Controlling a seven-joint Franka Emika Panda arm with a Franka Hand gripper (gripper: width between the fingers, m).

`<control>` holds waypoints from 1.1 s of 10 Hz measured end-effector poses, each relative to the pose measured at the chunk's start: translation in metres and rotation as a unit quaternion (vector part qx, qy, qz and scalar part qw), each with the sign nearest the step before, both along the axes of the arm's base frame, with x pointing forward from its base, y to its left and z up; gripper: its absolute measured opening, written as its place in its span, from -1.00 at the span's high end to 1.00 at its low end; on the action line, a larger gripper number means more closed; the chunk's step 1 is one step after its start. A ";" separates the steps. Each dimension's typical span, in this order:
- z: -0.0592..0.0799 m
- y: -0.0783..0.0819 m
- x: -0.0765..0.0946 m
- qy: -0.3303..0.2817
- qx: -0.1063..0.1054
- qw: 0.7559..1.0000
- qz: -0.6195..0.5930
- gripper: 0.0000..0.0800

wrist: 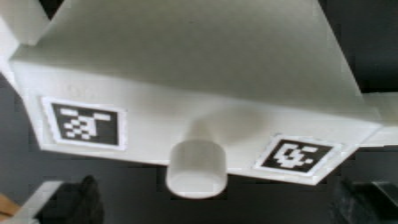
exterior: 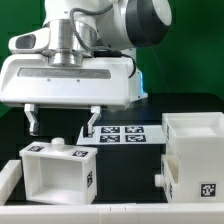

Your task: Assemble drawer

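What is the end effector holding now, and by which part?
Nothing. The end effector is open, its fingers apart above the small tray, not touching it.

The casing [exterior: 196, 155] is cropped by the exterior view's right edge.

The scene is seen by the exterior view from low at the dark bench [exterior: 120, 185], close and level with the arm. A small white plastic tagged tray [exterior: 60, 170], shared by both views, is looked down upon closely by the wrist view [wrist: 178, 110].
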State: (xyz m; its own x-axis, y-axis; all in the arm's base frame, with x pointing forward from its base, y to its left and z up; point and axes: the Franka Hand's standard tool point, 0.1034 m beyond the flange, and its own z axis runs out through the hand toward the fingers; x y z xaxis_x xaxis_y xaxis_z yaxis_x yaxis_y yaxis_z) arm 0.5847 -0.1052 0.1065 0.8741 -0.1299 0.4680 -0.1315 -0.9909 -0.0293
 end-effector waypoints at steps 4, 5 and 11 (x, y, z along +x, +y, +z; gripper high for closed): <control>0.021 0.005 0.033 0.048 0.056 0.997 0.005 -0.62; 0.021 0.011 0.034 0.091 0.085 0.992 0.011 -0.62; 0.030 0.027 0.038 0.268 0.155 0.949 0.052 -0.62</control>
State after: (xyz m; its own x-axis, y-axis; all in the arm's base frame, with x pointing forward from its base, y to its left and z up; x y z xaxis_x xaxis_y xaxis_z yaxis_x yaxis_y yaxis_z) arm 0.6229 -0.0778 0.1363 0.9915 -0.0882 -0.0952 -0.1116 -0.9539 -0.2787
